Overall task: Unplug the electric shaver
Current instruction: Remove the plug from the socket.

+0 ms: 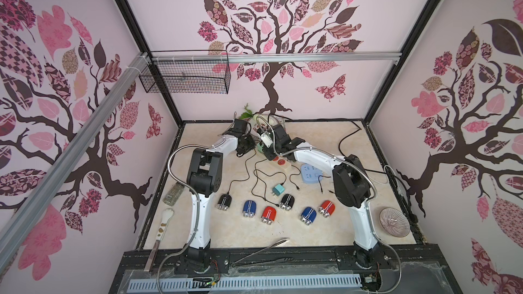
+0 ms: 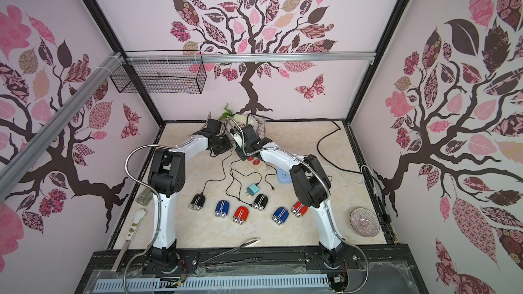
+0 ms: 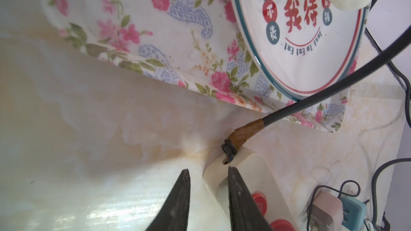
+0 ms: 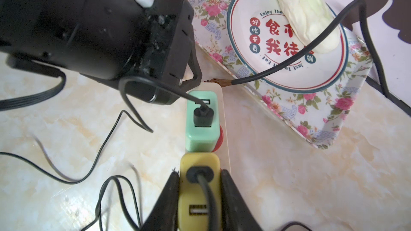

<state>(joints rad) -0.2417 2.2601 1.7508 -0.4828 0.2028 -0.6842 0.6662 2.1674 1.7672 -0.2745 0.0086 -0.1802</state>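
Pink walls with tree decals enclose a marble-look table (image 1: pixel 311 236). Six shavers (image 1: pixel 268 214) lie in a row near its front edge. Thin cords run back from the left black shaver (image 1: pixel 224 202) and the mid black shaver (image 1: pixel 287 202). Which charger each cord reaches cannot be traced.

Toward the back edge lies a cream strip (image 4: pixel 225 107), its far end just beside a floral tray (image 4: pixel 333 112) that carries a plate (image 4: pixel 289 72). Plugged into the strip side by side are a green charger (image 4: pixel 201 134) and a yellow charger (image 4: pixel 189 194), each with a black cord in it.

The right gripper (image 4: pixel 199 174) clamps the yellow charger, one finger against each side.

The left gripper (image 3: pixel 208 171) is at the strip's far end with its jaws narrowly apart. One finger lies over the strip's top and the other sits beside its edge, over the table. Whether it pinches the strip cannot be told.
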